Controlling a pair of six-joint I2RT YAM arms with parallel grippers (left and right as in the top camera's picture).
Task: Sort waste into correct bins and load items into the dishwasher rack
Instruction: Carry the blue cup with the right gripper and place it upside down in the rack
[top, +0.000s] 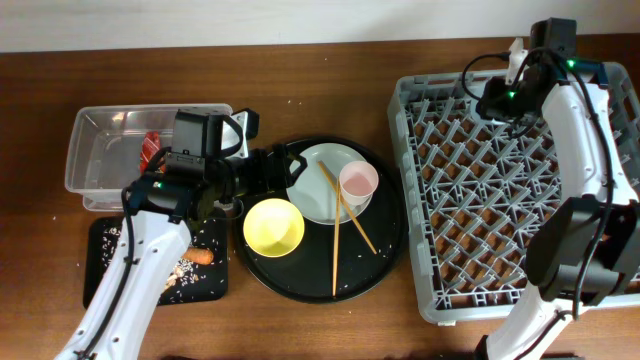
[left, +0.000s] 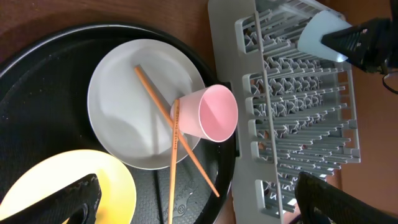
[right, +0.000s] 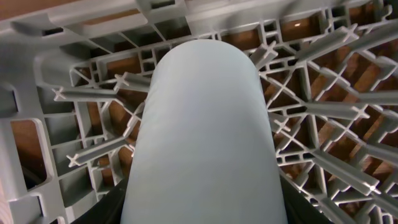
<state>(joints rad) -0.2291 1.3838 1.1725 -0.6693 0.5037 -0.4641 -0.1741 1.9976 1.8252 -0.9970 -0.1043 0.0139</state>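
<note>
My right gripper (top: 512, 68) is shut on the light blue cup (right: 205, 124) and holds it upside down just above the far left corner of the grey dishwasher rack (top: 500, 180). The cup also shows in the left wrist view (left: 323, 34). My left gripper (top: 283, 165) is open and empty above the left side of the round tray. The pale pink cup (left: 211, 114) stands upright on the white plate (left: 118, 106), with crossed wooden chopsticks (left: 174, 155) and the yellow bowl (top: 273, 226) beside it. The red wrapper (top: 152, 148) lies in the clear tub (top: 95, 150). The sausage stick (top: 201, 256) and food scraps (top: 186, 270) lie in the black tray (top: 105, 262). No white paper shows.
The large round black tray (top: 385, 255) holds the plate, bowl, pink cup and chopsticks between the bins and the rack. Rice grains are scattered on it and on the table. My left arm covers part of the tub and the black tray.
</note>
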